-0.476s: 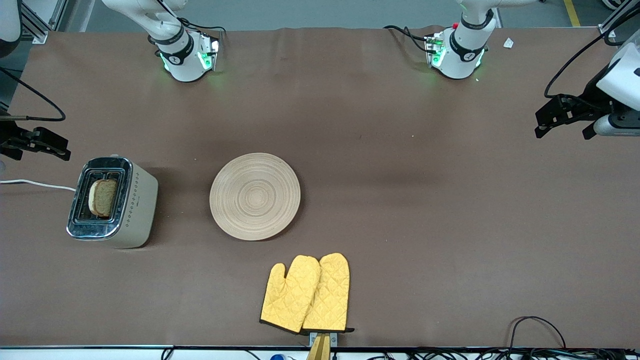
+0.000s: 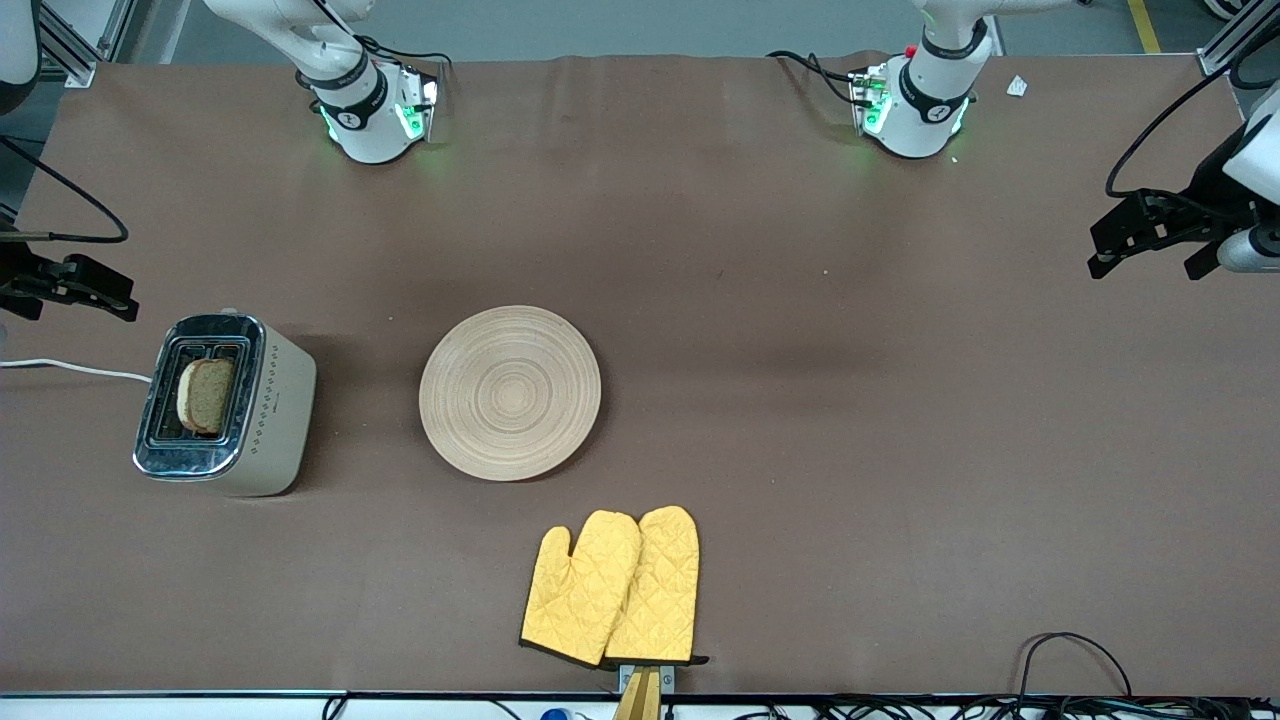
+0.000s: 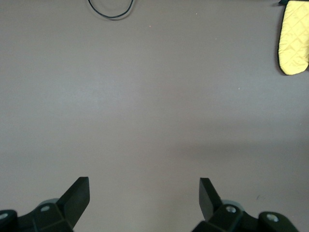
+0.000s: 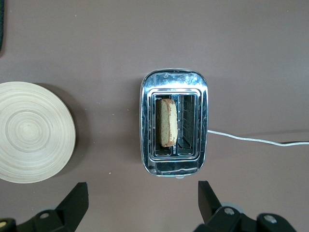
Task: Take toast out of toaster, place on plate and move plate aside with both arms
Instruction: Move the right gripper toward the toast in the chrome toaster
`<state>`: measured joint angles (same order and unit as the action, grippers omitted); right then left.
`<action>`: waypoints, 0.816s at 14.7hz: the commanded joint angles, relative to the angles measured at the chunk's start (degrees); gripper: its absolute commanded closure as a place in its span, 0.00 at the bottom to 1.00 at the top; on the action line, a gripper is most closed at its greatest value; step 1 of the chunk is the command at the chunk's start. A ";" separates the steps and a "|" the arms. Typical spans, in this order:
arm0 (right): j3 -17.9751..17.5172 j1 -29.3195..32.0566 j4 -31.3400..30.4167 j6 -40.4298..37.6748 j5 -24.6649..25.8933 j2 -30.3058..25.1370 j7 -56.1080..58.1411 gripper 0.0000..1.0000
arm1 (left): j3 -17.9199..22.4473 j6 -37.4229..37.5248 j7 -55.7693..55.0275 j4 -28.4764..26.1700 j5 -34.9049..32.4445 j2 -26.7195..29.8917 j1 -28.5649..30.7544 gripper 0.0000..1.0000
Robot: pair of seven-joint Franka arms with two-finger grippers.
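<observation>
The toast (image 2: 207,394) stands upright in one slot of a steel-topped beige toaster (image 2: 262,410) toward the right arm's end of the table. In the right wrist view the toast (image 4: 167,122) shows from above in the toaster (image 4: 174,164), with the plate (image 4: 34,133) beside it. The round wooden plate (image 2: 510,392) lies bare near the table's middle. My right gripper (image 2: 105,288) hangs open beside the toaster; its open tips (image 4: 142,203) hold nothing. My left gripper (image 2: 1145,255) hovers open over the left arm's end; it (image 3: 144,198) is over bare cloth.
Two yellow quilted oven mitts (image 2: 612,587) lie side by side nearer the front camera than the plate; one mitt (image 3: 293,41) shows in the left wrist view. A white cord (image 2: 70,368) runs from the toaster. A black cable loop (image 2: 1075,655) lies at the front edge.
My left gripper has drawn slightly outward toward the left arm's end of the table. The right gripper has barely shifted. Toast, plate and mitts have not moved.
</observation>
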<state>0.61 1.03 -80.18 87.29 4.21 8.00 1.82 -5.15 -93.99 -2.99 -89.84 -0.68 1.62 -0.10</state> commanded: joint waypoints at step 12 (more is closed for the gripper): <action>-0.43 6.44 -23.69 32.83 -0.17 5.00 7.05 0.00 | -0.56 1.27 0.27 1.51 -1.78 -0.75 0.19 0.00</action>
<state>0.78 6.35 -98.68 114.56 4.16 14.12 7.34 -5.47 -93.89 -2.99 -89.78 -1.48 1.35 -0.02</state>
